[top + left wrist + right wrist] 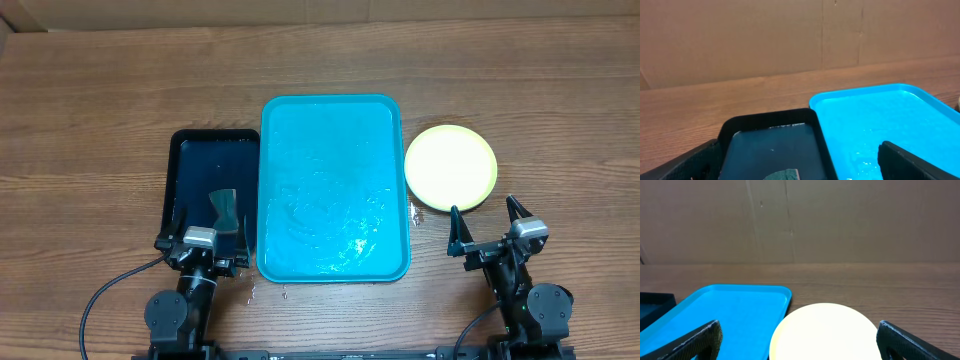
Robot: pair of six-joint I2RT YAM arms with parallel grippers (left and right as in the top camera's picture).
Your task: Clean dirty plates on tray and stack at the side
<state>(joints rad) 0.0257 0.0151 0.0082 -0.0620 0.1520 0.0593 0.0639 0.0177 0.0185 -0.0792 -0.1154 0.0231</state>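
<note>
The turquoise tray (333, 185) lies wet and bare in the middle of the table; it also shows in the left wrist view (880, 125) and the right wrist view (735, 310). A stack of plates (451, 166), pale yellow-green one on top, sits on the table right of the tray; it also shows in the right wrist view (824, 332). Any plates beneath the top one are hidden. My left gripper (203, 222) is open and empty over the black tray's near end. My right gripper (486, 223) is open and empty just in front of the plates.
A smaller black tray (207, 170) lies left of the turquoise tray, with a grey-green sponge (225, 207) near its front end, also seen in the left wrist view (782, 175). A cardboard wall stands behind the table. Water drops lie by the tray's front edge.
</note>
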